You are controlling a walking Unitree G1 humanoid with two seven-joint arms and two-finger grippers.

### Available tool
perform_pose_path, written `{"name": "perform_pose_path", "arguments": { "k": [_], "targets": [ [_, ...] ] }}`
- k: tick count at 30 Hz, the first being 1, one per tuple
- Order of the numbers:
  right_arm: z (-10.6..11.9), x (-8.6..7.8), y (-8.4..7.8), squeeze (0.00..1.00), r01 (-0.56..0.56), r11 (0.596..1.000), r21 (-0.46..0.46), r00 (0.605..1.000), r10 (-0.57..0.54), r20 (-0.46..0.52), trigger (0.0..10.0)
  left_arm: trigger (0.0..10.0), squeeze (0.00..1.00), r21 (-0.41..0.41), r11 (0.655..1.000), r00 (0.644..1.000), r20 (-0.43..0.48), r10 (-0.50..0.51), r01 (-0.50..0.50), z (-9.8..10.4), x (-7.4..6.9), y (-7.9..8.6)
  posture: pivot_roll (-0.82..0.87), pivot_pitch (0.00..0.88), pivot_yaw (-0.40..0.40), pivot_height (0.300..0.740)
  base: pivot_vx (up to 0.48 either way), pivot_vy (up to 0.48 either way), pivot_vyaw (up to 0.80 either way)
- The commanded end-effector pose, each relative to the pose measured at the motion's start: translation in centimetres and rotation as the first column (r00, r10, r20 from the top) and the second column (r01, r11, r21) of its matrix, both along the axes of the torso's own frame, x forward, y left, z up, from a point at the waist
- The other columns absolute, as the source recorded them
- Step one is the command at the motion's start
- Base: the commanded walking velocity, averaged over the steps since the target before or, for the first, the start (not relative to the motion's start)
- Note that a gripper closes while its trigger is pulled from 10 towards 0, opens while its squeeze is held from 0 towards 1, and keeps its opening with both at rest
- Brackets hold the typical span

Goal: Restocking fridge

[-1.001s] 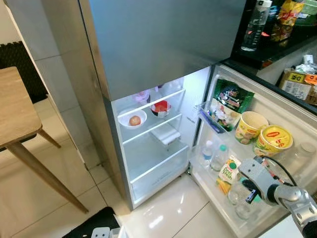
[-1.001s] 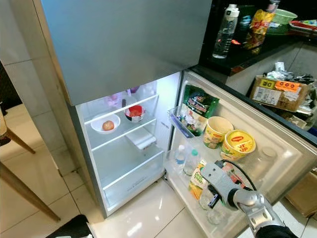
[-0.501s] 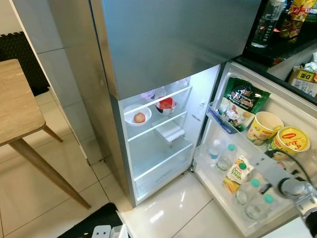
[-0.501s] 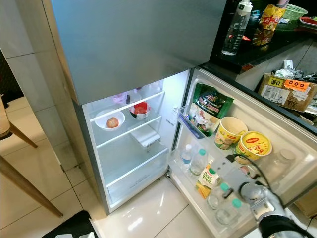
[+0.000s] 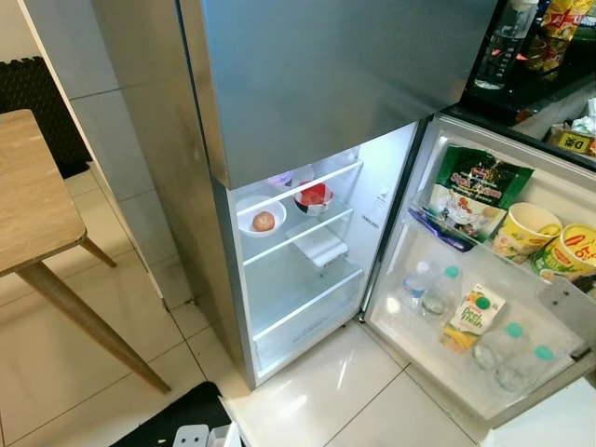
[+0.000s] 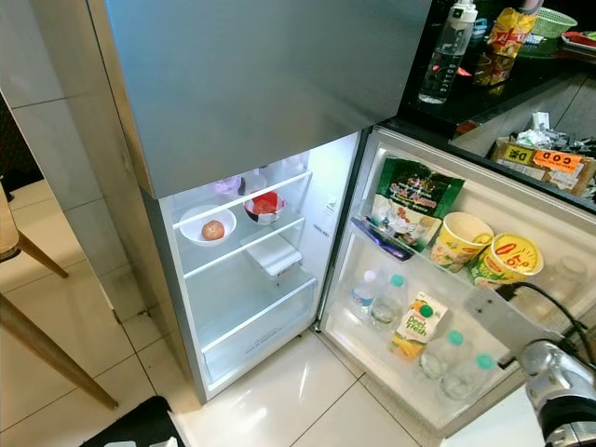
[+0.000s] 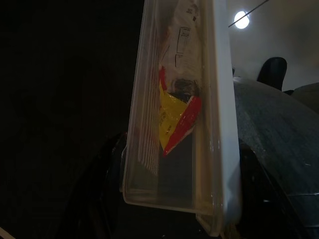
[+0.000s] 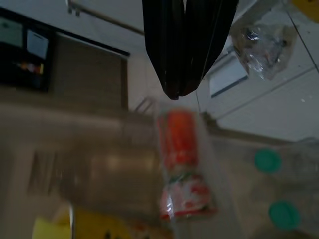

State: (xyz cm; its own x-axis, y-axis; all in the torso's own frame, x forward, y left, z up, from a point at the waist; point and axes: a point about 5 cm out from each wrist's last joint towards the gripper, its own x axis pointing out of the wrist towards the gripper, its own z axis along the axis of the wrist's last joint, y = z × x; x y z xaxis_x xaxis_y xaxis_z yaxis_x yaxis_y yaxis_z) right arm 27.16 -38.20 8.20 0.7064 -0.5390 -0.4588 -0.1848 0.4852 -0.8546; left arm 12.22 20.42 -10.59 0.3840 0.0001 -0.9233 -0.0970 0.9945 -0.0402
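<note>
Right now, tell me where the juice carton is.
In the head views, the juice carton stands in the lower rack of the open fridge door, on the robot's right, between two small capped bottles and two clear green-capped bottles.

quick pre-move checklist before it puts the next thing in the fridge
1. Silver fridge's lower door wide open: ok.
2. Free shelf space: ok; the glass shelf below the white bowl holding a round fruit has open space beside a white tray.
3. Door bottom rack room: not ok; clear bottles with green caps and a green-and-yellow juice carton crowd it.
4. Right gripper free of load: ok; its fingers are shut on nothing.
5. Left gripper holding an item: cannot tell; a clear plastic tray with a red-and-yellow packet sits close before its camera.
</note>
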Motion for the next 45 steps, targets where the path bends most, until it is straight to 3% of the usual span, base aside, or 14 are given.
{"name": "perform_pose_path", "arguments": {
  "k": [1, 4, 7, 11, 13, 20, 22, 23, 24, 28, 30, 36, 38, 45],
  "targets": [
    [-0.1, -0.2, -0.2, 0.0, 0.014, 1.0, -0.004, 1.0, -0.014, 0.0, 10.0, 10.0, 0.0, -0.022, 1.0, 1.0, 0.001, 0.004, -0.004, -0.1, -0.1, -0.5, -0.09, 0.0, -0.056, 0.74, 0.0, 0.0, 0.0],
    [-1.1, -0.1, 0.9, 0.0, -0.002, 0.997, 0.078, 1.0, 0.002, 0.002, 10.0, 10.0, 0.0, -0.022, 1.0, 1.0, 0.002, 0.004, -0.004, -0.1, -0.1, -0.5, -0.09, 0.0, -0.055, 0.74, 0.0, 0.0, 0.0],
    [-2.9, 0.0, 2.8, 0.0, -0.028, 0.974, 0.226, 0.999, 0.032, -0.011, 10.0, 10.0, 0.0, -0.022, 1.0, 1.0, 0.003, 0.002, -0.002, -0.1, 0.0, -0.5, -0.09, 0.0, -0.054, 0.74, 0.0, 0.0, 0.0],
    [-3.9, -0.3, 3.6, 0.0, -0.03, 0.957, 0.288, 0.999, 0.039, -0.026, 10.0, 10.0, 0.0, -0.022, 1.0, 1.0, 0.003, 0.002, -0.002, -0.1, 0.0, -0.5, -0.09, 0.0, -0.055, 0.74, 0.0, 0.0, 0.0],
    [-7.1, -1.8, 5.9, 0.0, 0.003, 0.897, 0.442, 0.995, 0.039, -0.087, 10.0, 10.0, 0.0, -0.018, 1.0, 1.0, 0.003, -0.001, 0.001, -0.1, 0.0, -0.4, -0.09, 0.0, -0.055, 0.74, 0.0, 0.0, 0.0],
    [-10.4, -4.1, 8.4, 0.0, 0.067, 0.806, 0.588, 0.993, 0.004, -0.118, 10.0, 10.0, 0.0, -0.013, 1.0, 1.0, 0.005, -0.002, 0.002, 0.0, 0.0, -0.4, -0.09, 0.0, -0.056, 0.74, 0.0, 0.0, 0.0],
    [-12.5, -6.6, 9.4, 0.0, 0.16, 0.747, 0.646, 0.982, -0.057, -0.178, 10.0, 10.0, 0.0, -0.01, 1.0, 1.0, 0.006, -0.005, 0.005, 0.0, 0.1, -0.4, -0.08, 0.0, -0.056, 0.74, 0.0, 0.0, 0.0],
    [-13.4, -7.8, 9.6, 0.0, 0.2, 0.728, 0.655, 0.974, -0.077, -0.212, 10.0, 10.0, 0.0, -0.008, 1.0, 1.0, 0.006, -0.007, 0.007, 0.0, 0.1, -0.3, -0.08, 0.0, -0.054, 0.74, 0.0, 0.0, 0.0],
    [-13.4, -7.8, 9.6, 0.0, 0.2, 0.728, 0.655, 0.974, -0.077, -0.212, 10.0, 10.0, 0.0, -0.008, 1.0, 1.0, 0.006, -0.007, 0.007, 0.0, 0.1, -0.3, -0.08, 0.0, -0.054, 0.74, 0.0, 0.0, 0.0],
    [-16.1, -13.1, 10.3, 0.0, 0.347, 0.683, 0.643, 0.926, -0.141, -0.35, 10.0, 10.0, 0.0, 0.006, 1.0, 1.0, 0.006, -0.028, 0.028, 0.0, 0.2, -0.1, -0.09, 0.0, -0.043, 0.74, 0.0, -0.061, 0.0],
    [-16.8, -14.7, 10.6, 0.0, 0.376, 0.68, 0.63, 0.909, -0.14, -0.392, 10.0, 10.0, 0.0, 0.014, 0.999, 0.999, 0.008, -0.035, 0.035, 0.1, 0.3, 0.0, -0.09, 0.0, -0.04, 0.74, 0.0, -0.33, 0.0],
    [-17.7, -17.1, 11.0, 0.0, 0.398, 0.704, 0.588, 0.882, -0.118, -0.455, 10.0, 10.0, 0.0, 0.019, 0.999, 0.999, 0.015, -0.036, 0.036, 0.3, 0.7, 0.2, -0.09, 0.0, -0.033, 0.74, 0.0, -0.444, 0.0],
    [-18.3, -19.0, 11.5, 0.0, 0.418, 0.711, 0.565, 0.857, -0.102, -0.506, 10.0, 10.0, 0.0, 0.019, 0.999, 0.999, 0.02, -0.036, 0.036, 0.3, 0.9, 0.2, -0.08, 0.0, -0.028, 0.74, 0.0, -0.458, 0.0],
    [-18.8, -20.2, 12.3, 0.0, 0.412, 0.724, 0.554, 0.839, -0.064, -0.54, 10.0, 10.0, 0.0, 0.019, 0.999, 0.999, 0.026, -0.037, 0.036, 0.4, 1.2, 0.3, -0.08, 0.0, -0.022, 0.74, 0.0, -0.458, 0.0]
  ]
}}
